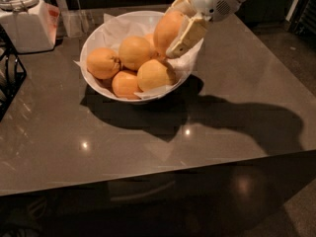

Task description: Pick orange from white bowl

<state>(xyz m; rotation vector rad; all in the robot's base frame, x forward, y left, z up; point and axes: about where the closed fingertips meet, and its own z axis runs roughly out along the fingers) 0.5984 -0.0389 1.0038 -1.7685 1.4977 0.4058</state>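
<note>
Large round smooth deep-orange fruit (165,29) pinched between fingers of cream two-finger gripper (176,39), held above paler fruits (133,52) at right rim of wide glossy paper-lined white bowl (88,39). Judged firm, fairly heavy, skin slippery; hold best placed across widest middle

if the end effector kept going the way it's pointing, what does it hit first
Holding the orange over the white bowl, the end effector points down-left; it would probably meet the front pale fruit first, though depth is unclear.
</note>
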